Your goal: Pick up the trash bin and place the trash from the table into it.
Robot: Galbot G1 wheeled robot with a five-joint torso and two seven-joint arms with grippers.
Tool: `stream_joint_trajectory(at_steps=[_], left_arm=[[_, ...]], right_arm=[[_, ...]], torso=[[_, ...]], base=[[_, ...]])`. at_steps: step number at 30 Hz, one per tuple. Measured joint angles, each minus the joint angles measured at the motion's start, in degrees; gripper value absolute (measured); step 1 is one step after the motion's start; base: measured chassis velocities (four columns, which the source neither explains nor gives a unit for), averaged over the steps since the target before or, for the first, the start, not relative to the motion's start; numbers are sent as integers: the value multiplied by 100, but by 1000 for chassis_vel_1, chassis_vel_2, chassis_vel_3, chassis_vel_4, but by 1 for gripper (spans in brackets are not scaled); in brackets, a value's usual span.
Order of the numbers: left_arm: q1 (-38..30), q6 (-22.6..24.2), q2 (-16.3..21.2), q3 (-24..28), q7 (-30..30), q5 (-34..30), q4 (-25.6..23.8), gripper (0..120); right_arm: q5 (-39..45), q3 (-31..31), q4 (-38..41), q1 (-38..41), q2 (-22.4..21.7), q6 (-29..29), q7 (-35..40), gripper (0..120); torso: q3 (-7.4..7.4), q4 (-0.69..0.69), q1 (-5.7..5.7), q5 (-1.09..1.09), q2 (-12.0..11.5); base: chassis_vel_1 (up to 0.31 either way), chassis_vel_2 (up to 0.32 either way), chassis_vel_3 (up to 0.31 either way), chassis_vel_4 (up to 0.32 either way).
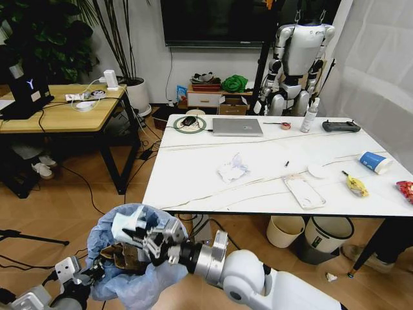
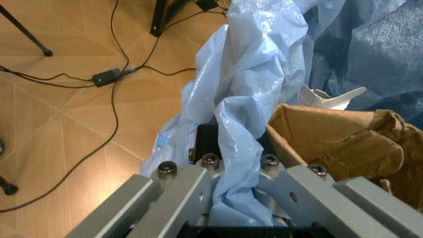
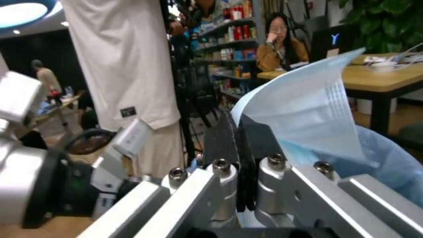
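The table [image 1: 213, 187] stood ahead with open floor before its near edge, and its trash [image 1: 233, 169] lay well apart, with free room around each piece. The trash bin [image 1: 132, 265] hung low in front of the robot. It looked light, its liner soft and slippery. The left gripper [image 2: 228, 163] was clenched on the liner at the rim. The right gripper [image 3: 238, 148] pinched a thin blue face mask [image 3: 310, 114] above the bin.
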Motion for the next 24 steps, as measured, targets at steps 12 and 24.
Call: stream_joint_trajectory(at_steps=[12,24], left_arm=[[-34,18,26,16,-9,0,19,0],[-58,22,44,35,-10,-22,66,0]], right_arm=[[-321,299,-90,-297,-299,32,32,41],[-254,1514,59,-327,-2,-198,472,87]], torso=[[0,-1,1,0,-1],[0,-1,1,0,-1]], base=[[0,0,0,0],[0,0,0,0]])
